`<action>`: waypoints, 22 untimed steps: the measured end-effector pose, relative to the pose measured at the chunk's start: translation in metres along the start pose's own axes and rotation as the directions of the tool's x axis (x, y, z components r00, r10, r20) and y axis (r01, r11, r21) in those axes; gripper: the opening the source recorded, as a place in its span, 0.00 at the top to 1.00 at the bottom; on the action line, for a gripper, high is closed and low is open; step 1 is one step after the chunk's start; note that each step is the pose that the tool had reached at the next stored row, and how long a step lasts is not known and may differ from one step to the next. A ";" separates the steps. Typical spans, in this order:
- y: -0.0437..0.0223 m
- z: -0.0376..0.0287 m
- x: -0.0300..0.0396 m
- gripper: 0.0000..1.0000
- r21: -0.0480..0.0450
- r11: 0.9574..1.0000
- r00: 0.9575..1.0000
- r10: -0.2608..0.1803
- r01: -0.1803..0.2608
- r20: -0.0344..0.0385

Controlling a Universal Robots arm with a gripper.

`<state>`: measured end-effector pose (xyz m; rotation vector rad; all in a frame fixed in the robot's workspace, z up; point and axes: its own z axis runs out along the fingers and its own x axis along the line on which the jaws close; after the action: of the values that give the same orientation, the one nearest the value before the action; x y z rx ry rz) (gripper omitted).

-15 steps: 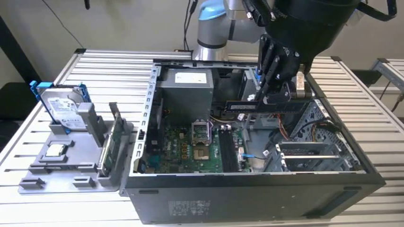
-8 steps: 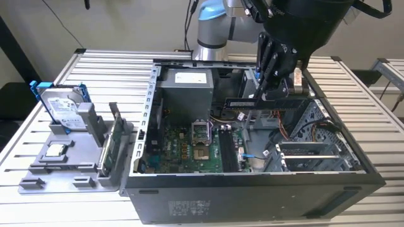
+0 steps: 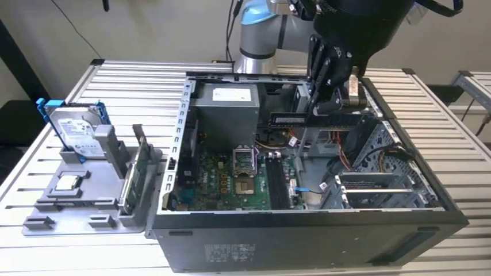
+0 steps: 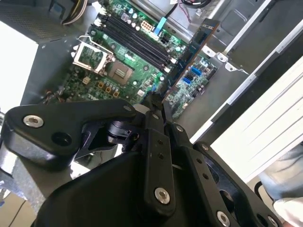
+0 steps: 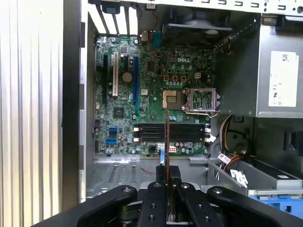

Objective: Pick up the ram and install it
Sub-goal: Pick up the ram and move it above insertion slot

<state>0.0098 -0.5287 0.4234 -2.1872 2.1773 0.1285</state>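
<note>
My gripper (image 3: 328, 110) hangs over the open computer case (image 3: 307, 233), shut on the ram (image 3: 299, 119), a thin dark stick held level above the motherboard (image 3: 230, 187). In the second wrist view the ram (image 4: 195, 51) juts out from between the black fingers (image 4: 152, 105), above the board's edge. The first wrist view shows the ram (image 5: 167, 139) edge-on, rising from the gripper (image 5: 167, 171) and crossing the black memory slots (image 5: 189, 132). Those slots (image 3: 276, 179) lie below the ram, apart from it. The slots (image 4: 137, 40) look bare.
On the exterior view's left a grey holder (image 3: 77, 198) carries a silver hard drive (image 3: 75, 131) in a blue frame and a green circuit board (image 3: 137, 172) on edge. Inside the case sit a power supply (image 3: 226, 109), a CPU socket (image 3: 244, 162), cables (image 3: 360, 149) and drive bays (image 3: 376, 184).
</note>
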 end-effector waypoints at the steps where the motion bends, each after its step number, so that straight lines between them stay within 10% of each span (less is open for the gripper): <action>1: 0.0004 0.0001 -0.0012 0.86 0.000 1.000 1.000 0.000 0.000 0.000; 22: 0.0035 0.0038 -0.0379 0.86 0.000 1.000 1.000 0.002 -0.002 0.000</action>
<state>0.0061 -0.4906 0.4234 -2.1845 2.1799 0.1284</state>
